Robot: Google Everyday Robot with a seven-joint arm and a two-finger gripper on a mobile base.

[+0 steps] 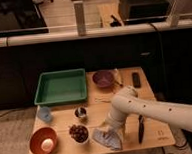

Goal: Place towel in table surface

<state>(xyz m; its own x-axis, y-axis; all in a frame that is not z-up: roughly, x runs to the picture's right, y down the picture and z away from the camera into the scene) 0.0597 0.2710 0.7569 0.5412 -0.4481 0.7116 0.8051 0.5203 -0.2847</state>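
The towel [107, 139] lies crumpled on the table [159, 134] by the middle of its front edge, under the gripper [108, 127], whose hold on it cannot be told, between a bowl of grapes [79, 133] towards the left edge and a black tool [140, 128] towards the right.

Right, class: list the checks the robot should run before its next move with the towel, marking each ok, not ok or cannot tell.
1. Gripper down at the towel, near the table's front edge: ok.
2. Towel over the table, not hanging off the edge: ok.
3. Towel resting fully on the wood: cannot tell.
4. Grape bowl left of the towel, not under it: ok.
5. Black tool right of the towel, apart from it: ok.
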